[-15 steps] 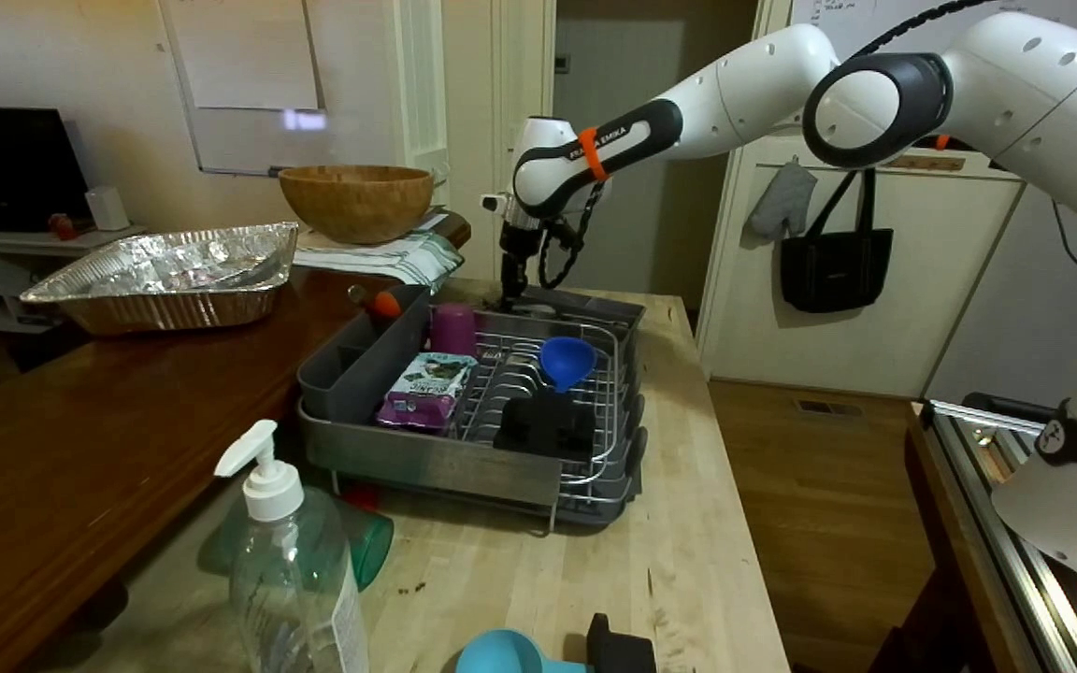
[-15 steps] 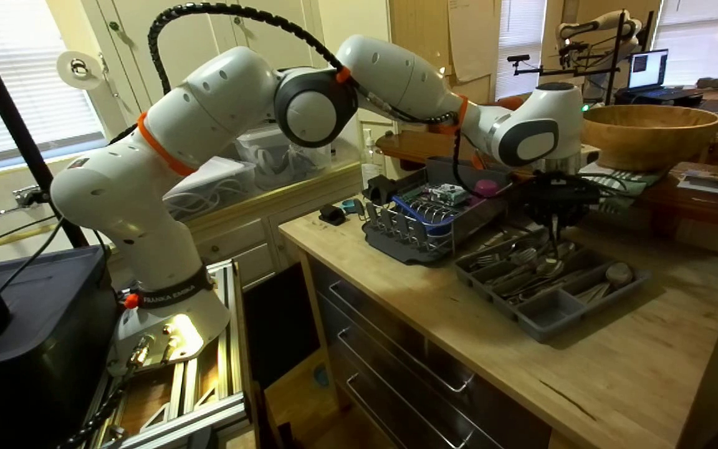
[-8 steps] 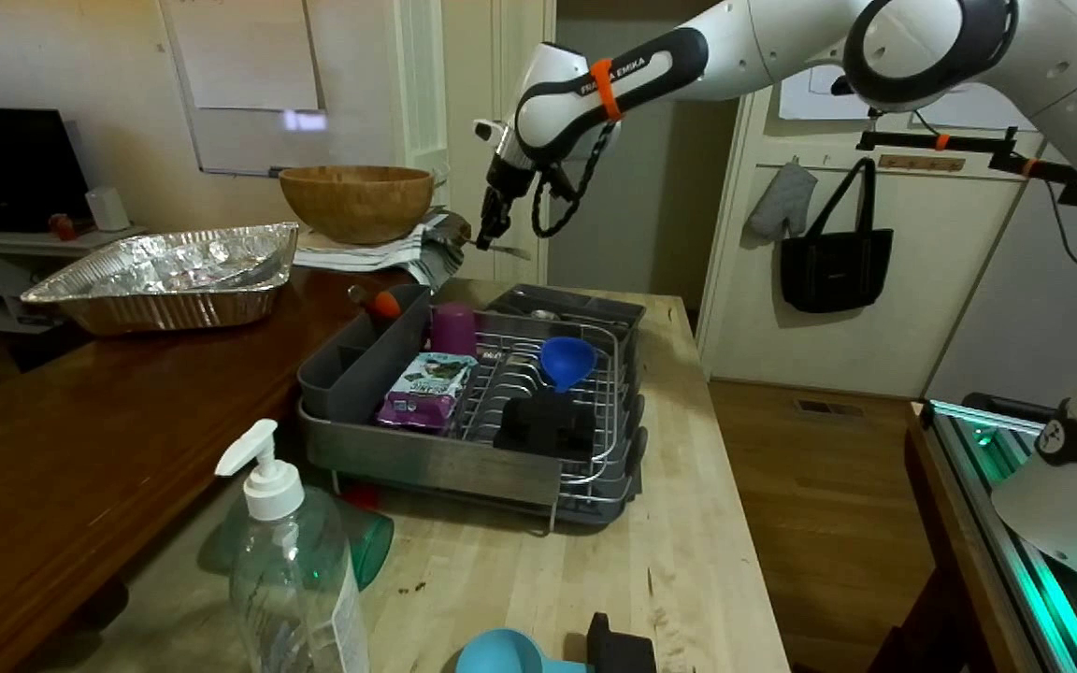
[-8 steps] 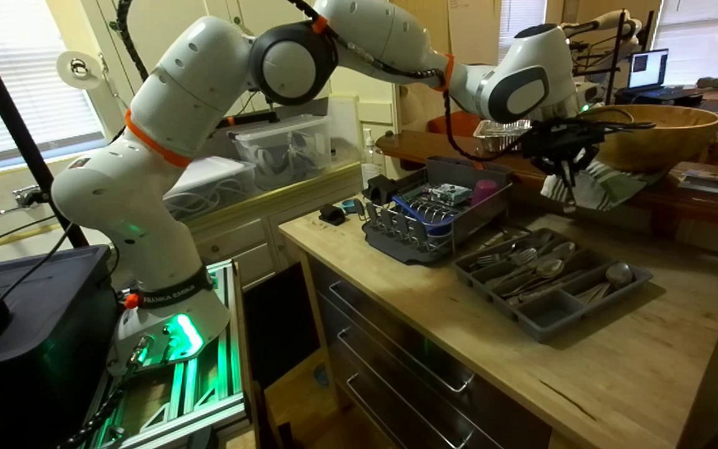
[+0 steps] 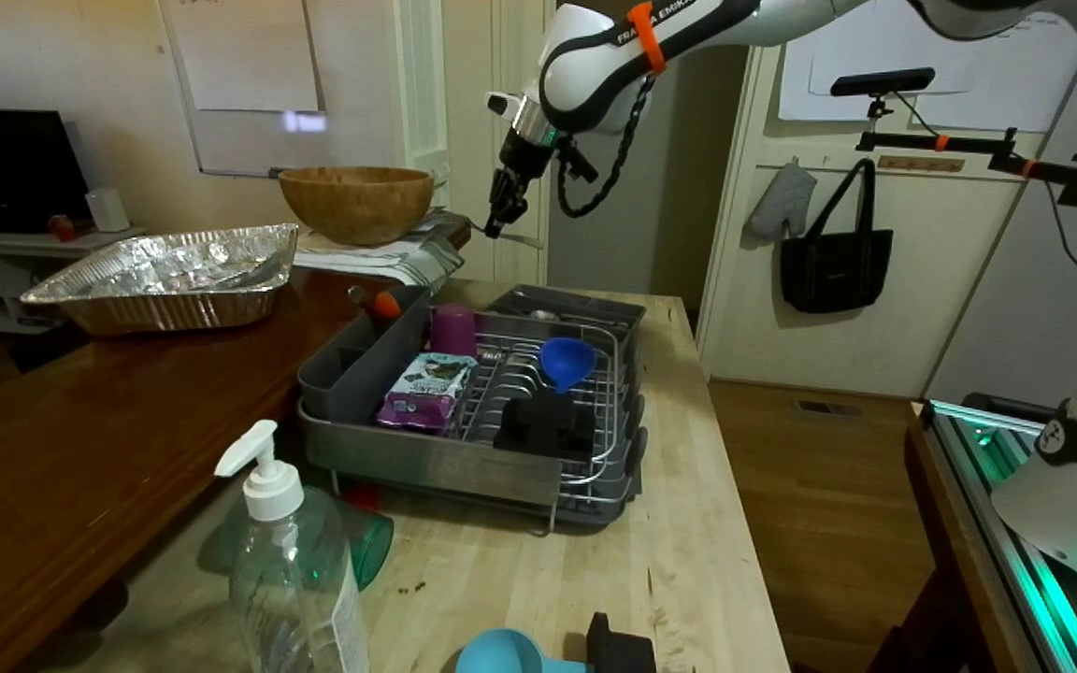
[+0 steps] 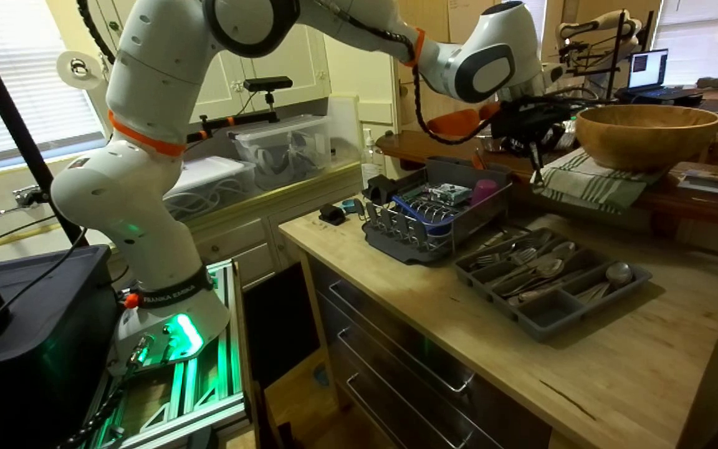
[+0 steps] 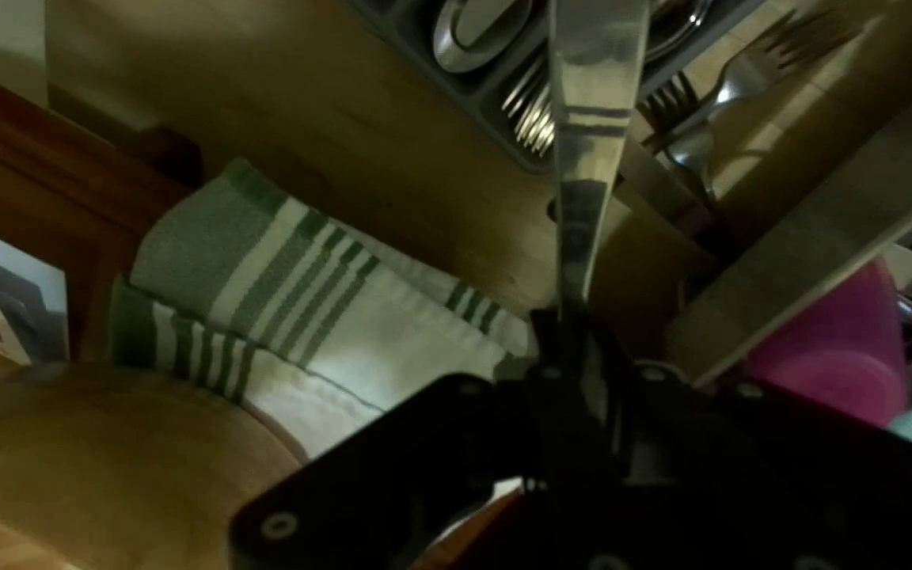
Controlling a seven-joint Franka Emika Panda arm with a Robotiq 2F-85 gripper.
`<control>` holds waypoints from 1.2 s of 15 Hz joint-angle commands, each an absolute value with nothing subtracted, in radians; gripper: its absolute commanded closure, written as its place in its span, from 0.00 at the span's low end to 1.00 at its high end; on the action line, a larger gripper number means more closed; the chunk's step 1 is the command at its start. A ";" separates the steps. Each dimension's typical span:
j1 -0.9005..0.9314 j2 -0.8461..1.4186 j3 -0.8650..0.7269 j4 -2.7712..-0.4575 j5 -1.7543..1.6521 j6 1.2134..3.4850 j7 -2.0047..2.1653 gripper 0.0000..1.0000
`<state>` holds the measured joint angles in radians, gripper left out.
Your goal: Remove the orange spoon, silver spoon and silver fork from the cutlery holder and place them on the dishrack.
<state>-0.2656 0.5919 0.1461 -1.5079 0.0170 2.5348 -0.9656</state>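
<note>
My gripper point(image 7: 575, 324) is shut on a silver utensil point(image 7: 594, 111), whose flat handle end points away from the fingers. Its other end is hidden, so I cannot tell spoon from fork. In both exterior views, the gripper point(image 5: 496, 227) point(image 6: 538, 174) is raised beyond the dishrack's far end, near the towel. The dishrack point(image 5: 464, 472) is a silver wire rack on a dark grey tray. The orange spoon point(image 5: 386, 305) stands in the grey caddy point(image 5: 361, 363) at the rack's side. The grey cutlery holder point(image 6: 555, 310) holds silver cutlery beside the rack; it also shows in the wrist view point(image 7: 464, 95).
A purple cup point(image 5: 453, 329), a snack packet point(image 5: 428, 383) and a blue scoop point(image 5: 567, 361) sit in the rack. A wooden bowl point(image 6: 649, 134) stands on a striped towel point(image 6: 589, 184) on the higher table. Loose forks point(image 7: 749, 75) lie between holder and rack. A pump bottle point(image 5: 291, 579) stands in front.
My gripper has risen out of the cutlery holder with the silver utensil, then moved higher and sideways toward the dishrack end, tilting. The arm's base light turned from white to green.
</note>
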 commanded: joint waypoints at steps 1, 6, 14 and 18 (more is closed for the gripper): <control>-0.291 0.451 0.219 -1.730 0.097 2.700 -1.101 0.97; -0.426 0.473 0.503 -1.778 0.358 2.948 -1.346 0.97; -0.846 0.841 1.073 -1.621 0.688 2.965 -1.841 0.97; -0.914 1.030 1.130 -1.556 0.630 2.824 -1.880 0.97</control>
<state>-0.8841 0.8680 1.0705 -1.6375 0.6612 2.9216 -1.8302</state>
